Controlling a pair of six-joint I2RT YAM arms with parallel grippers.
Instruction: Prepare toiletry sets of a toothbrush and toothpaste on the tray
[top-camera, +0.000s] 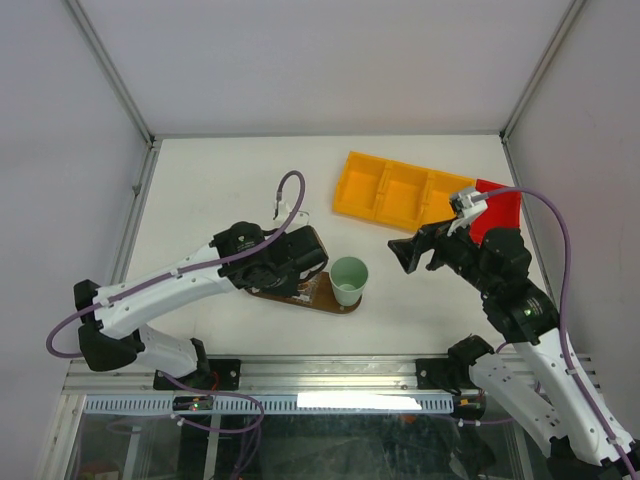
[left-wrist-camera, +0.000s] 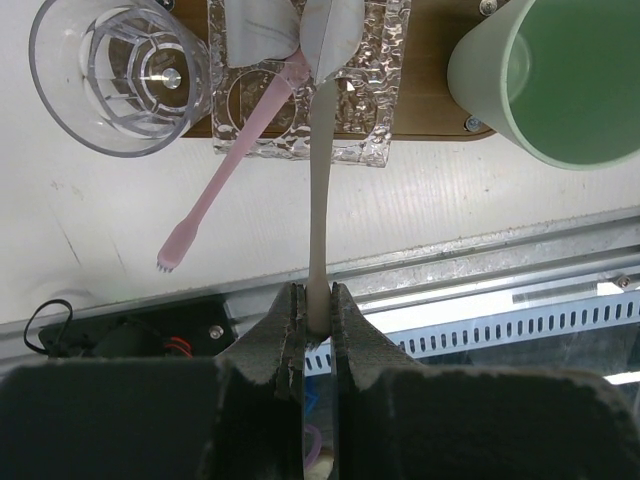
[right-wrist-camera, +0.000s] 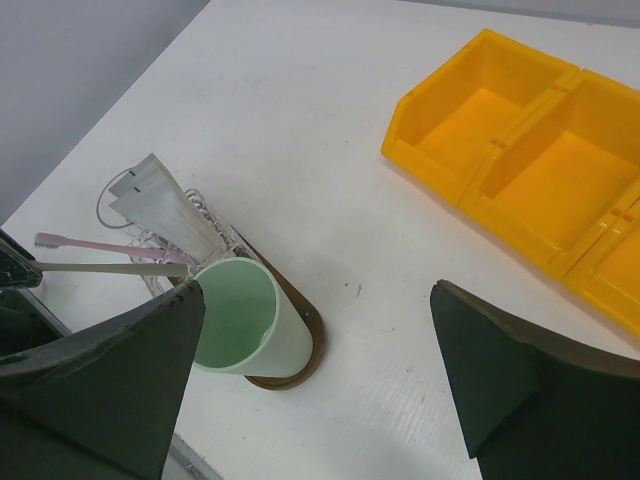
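The brown wooden tray (top-camera: 326, 297) holds a mint-green cup (top-camera: 349, 280), a clear glass (left-wrist-camera: 120, 70) and a textured glass dish (left-wrist-camera: 375, 120). Two white tubes (left-wrist-camera: 335, 35) stand in the dish. A pink toothbrush (left-wrist-camera: 215, 190) leans out of the dish, its head off the tray's edge. My left gripper (left-wrist-camera: 317, 300) is shut on the end of a pale grey toothbrush (left-wrist-camera: 320, 200) whose far end rests in the dish by the tubes. My right gripper (right-wrist-camera: 316, 290) is open and empty, to the right of the cup (right-wrist-camera: 240, 320) and above the table.
A yellow compartmented bin (top-camera: 395, 190) lies at the back right, with a red piece (top-camera: 500, 210) next to it. The metal rail (left-wrist-camera: 480, 290) of the table's near edge runs just below the tray. My left arm covers most of the tray in the top view.
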